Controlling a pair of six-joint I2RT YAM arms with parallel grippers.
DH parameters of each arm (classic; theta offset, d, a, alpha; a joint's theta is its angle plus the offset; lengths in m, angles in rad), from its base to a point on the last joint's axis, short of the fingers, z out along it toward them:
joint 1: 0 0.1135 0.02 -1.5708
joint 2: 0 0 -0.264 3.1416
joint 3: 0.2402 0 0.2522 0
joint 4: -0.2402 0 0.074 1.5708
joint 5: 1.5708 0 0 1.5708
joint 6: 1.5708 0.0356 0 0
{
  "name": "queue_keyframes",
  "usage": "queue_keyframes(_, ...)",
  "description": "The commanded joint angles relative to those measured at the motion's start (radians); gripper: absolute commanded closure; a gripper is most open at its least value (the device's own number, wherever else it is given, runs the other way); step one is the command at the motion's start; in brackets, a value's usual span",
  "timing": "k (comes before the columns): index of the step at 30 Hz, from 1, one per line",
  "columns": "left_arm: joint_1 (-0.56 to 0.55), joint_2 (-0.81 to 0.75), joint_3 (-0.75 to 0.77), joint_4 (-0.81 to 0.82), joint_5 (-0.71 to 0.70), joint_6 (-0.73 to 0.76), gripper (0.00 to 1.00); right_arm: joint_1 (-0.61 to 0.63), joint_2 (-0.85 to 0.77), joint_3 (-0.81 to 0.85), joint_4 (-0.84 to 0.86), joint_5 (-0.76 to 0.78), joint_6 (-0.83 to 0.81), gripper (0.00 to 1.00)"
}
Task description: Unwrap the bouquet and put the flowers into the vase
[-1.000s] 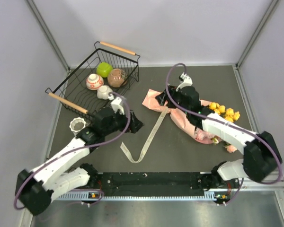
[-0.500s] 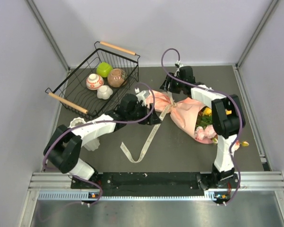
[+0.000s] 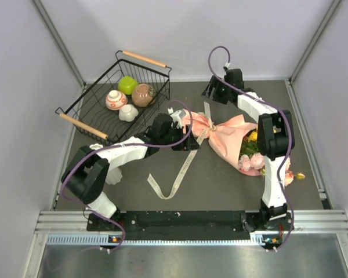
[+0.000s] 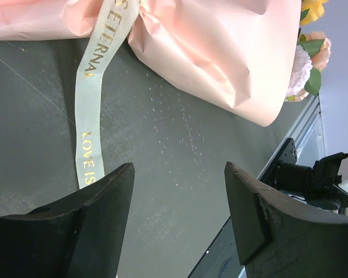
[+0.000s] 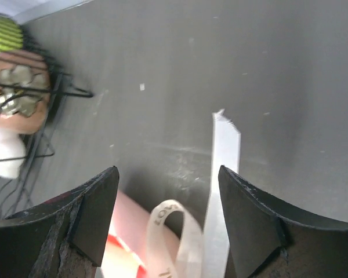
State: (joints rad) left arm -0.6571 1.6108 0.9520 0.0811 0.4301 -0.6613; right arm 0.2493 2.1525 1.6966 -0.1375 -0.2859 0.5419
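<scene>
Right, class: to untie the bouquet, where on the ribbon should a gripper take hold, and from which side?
Take the ribbon by its long tail, close to where it binds the bouquet, probably from above, jaws across its width. Further along it lies flat on the table; near the bouquet it seems to rise off it, leaving room to pinch.

I'm looking down on a dark grey table [image 3: 220, 185], matte, with fine pale specks and scuffs where I see it up close. A plain, pale lilac-grey back wall [image 3: 185, 35] closes the far side. A left wall [image 3: 17, 116] and a right wall [image 3: 336, 104] of the same colour close in the sides. Slim metal struts [image 3: 58, 40] run along the seams between the walls. A black rail [image 3: 185, 219] lies along the near edge, with a brushed metal sheet [image 3: 185, 260] beyond it. The light is soft and even, and shadows on the table are faint.
</scene>
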Motion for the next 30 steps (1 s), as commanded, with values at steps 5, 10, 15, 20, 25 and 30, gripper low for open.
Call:
queue_keyframes(5, -0.009, -0.049, -0.001, 0.025, -0.002, -0.003, 0.31, 0.004, 0.095, 0.146, -0.284, 0.09, -0.117, 0.33)
queue_keyframes(10, -0.015, -0.058, -0.01, 0.028, -0.007, -0.011, 0.31, 0.048, 0.155, 0.224, -0.365, 0.16, -0.215, 0.3)
queue_keyframes(15, -0.021, -0.063, -0.009, 0.028, -0.013, -0.014, 0.31, 0.1, 0.214, 0.317, -0.467, 0.28, -0.269, 0.29)
queue_keyframes(20, -0.022, -0.078, -0.007, 0.022, -0.017, -0.012, 0.31, 0.125, 0.276, 0.368, -0.524, 0.364, -0.27, 0.37)
queue_keyframes(25, -0.021, -0.104, -0.013, 0.003, -0.025, -0.008, 0.31, 0.137, 0.316, 0.391, -0.582, 0.439, -0.28, 0.47)
queue_keyframes(30, -0.021, -0.115, -0.021, -0.001, -0.03, -0.006, 0.31, 0.136, 0.326, 0.391, -0.587, 0.473, -0.304, 0.7)
